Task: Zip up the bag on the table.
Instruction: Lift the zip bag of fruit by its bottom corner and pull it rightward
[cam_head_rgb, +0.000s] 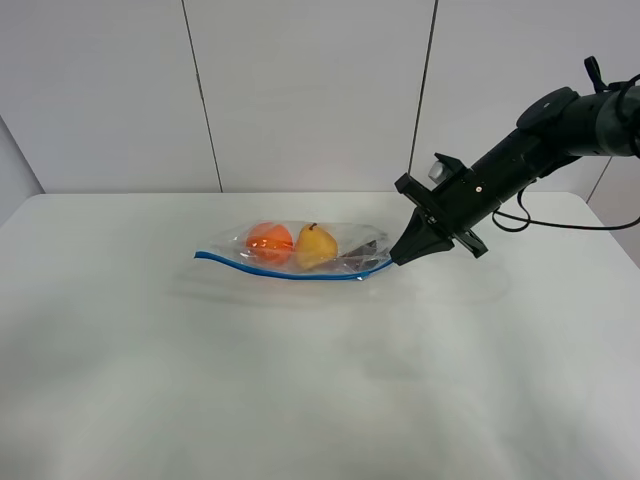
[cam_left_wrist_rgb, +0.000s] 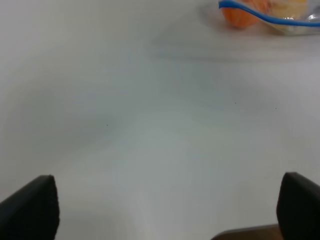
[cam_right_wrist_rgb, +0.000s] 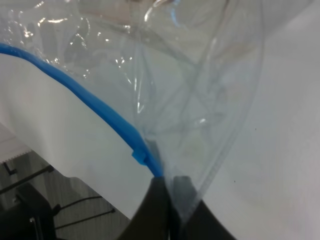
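The clear bag (cam_head_rgb: 300, 250) lies on the white table (cam_head_rgb: 300, 390), its blue zipper strip (cam_head_rgb: 270, 270) along the near edge. An orange fruit (cam_head_rgb: 269, 241), a yellow pear (cam_head_rgb: 315, 245) and a dark item (cam_head_rgb: 362, 256) show through it. My right gripper (cam_head_rgb: 400, 258) is shut on the bag's right end, where the strip ends. The right wrist view shows the gripper (cam_right_wrist_rgb: 170, 210) pinching the plastic (cam_right_wrist_rgb: 190, 75) beside the strip (cam_right_wrist_rgb: 95, 105). My left gripper (cam_left_wrist_rgb: 165, 210) is open over bare table, with the bag's left end (cam_left_wrist_rgb: 280, 15) far off. It is out of the exterior high view.
A grey panelled wall (cam_head_rgb: 300, 90) stands behind the table's far edge. A black cable (cam_head_rgb: 540, 222) hangs from the right arm above the table's right side. In the right wrist view a dark stand (cam_right_wrist_rgb: 30, 210) shows on the floor past the table edge.
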